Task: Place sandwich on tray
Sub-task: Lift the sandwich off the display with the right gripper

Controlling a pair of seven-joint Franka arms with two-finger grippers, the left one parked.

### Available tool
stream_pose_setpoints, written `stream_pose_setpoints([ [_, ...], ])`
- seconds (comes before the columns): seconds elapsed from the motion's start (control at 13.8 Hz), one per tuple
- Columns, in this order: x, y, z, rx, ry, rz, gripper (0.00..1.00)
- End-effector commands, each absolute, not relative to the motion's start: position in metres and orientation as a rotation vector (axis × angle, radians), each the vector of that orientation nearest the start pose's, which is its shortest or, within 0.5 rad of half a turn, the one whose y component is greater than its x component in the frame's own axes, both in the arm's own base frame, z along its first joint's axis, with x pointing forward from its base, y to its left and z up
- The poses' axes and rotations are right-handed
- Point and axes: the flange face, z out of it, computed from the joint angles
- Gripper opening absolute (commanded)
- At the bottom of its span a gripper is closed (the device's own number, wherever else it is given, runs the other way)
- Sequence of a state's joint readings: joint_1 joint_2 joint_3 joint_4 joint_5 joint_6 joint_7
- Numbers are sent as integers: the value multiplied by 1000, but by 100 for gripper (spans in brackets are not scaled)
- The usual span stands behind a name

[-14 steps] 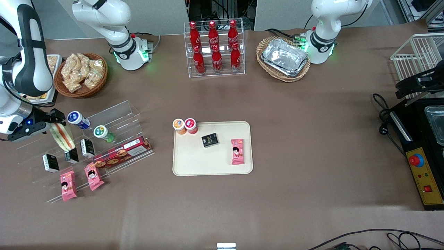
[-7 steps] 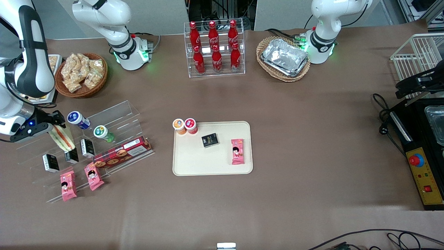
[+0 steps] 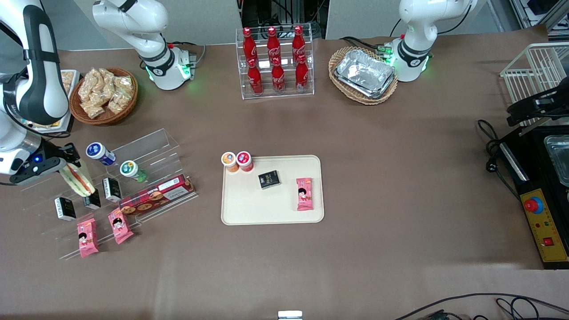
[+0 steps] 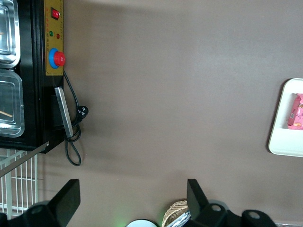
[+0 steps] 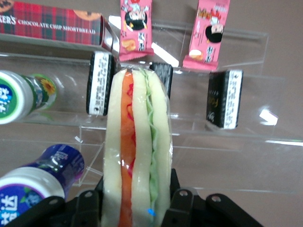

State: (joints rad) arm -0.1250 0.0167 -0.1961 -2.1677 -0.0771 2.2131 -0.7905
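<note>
The gripper (image 3: 66,163) was clamped on the sandwich (image 3: 78,179); its fingers (image 5: 182,202) pinched the wedge's wide end from both flat bread sides, and in the right wrist view their black tips showed at the picture's bottom, on either side of the sandwich. From the front, the arm's wrist covered the same wide end. The sandwich was a clear-wrapped wedge of pale bread, standing on edge with a red layer and a green leafy layer running along its length. It hung over the clear acrylic shelf (image 3: 146,146) at the working arm's end of the desk (image 3: 400,178), its narrow end pointing toward two black packets (image 5: 101,84) on a lower step; whether it touched the shelf could not be told. A blue-capped bottle (image 3: 100,153) and a green-capped bottle (image 3: 130,170) lay just beside it, with pink snack packets (image 3: 87,238) on the lowest step. The tray (image 3: 249,209) lay well apart at mid-desk, holding a black packet (image 3: 269,179) and a pink packet (image 3: 304,194)
</note>
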Motion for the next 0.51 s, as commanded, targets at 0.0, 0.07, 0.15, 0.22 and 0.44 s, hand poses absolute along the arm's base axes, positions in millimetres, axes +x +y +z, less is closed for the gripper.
stream_pose_setpoints([
  [0.0, 531, -172, 414, -3088, -926, 3, 49],
  [0.07, 538, -168, 424, -3076, -952, 22, 49],
  [0.15, 544, -166, 435, -3065, -957, 53, 49],
  [0.22, 551, -161, 446, -3050, -977, 79, 49],
  [0.44, 568, -121, 492, -3010, -1076, 100, 49],
])
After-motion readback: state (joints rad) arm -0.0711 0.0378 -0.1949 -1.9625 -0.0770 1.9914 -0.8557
